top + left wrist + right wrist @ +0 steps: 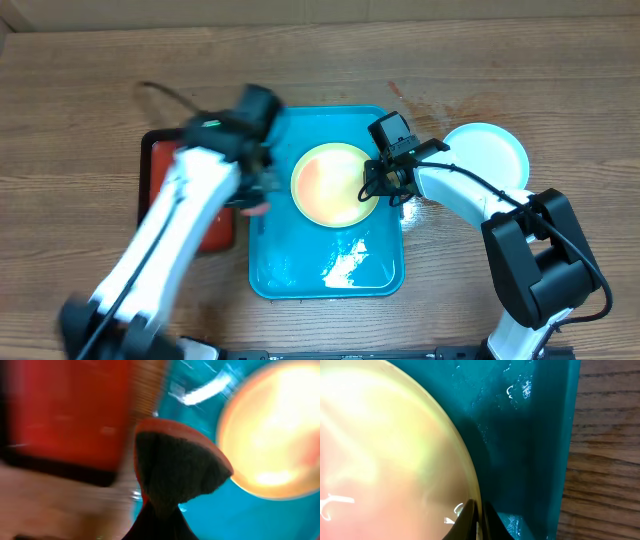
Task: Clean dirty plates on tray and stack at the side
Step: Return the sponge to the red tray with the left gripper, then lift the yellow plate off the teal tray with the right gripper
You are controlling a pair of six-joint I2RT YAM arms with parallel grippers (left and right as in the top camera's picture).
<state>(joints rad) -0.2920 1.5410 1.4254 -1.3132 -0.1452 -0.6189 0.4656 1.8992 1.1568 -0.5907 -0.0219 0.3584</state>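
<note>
A pale yellow-green plate (333,185) with a reddish smear lies on the turquoise tray (290,255). My right gripper (380,190) is shut on the plate's right rim. In the right wrist view its fingertips (470,519) pinch the edge of the plate (385,450) just above the tray floor (530,435). My left gripper (256,196) is motion-blurred over the tray's left edge and is shut on a sponge (175,467) with a red back and a dark scrub face. In the left wrist view the plate (275,435) lies to the sponge's right. A light teal plate (487,152) rests on the table, right of the tray.
A smaller red tray with a black rim (218,228) lies against the turquoise tray's left side, partly under my left arm; it shows as a red blur (70,410) in the left wrist view. Wet glare shines on the turquoise tray's front (345,262). Wooden tabletop (605,460) lies all around.
</note>
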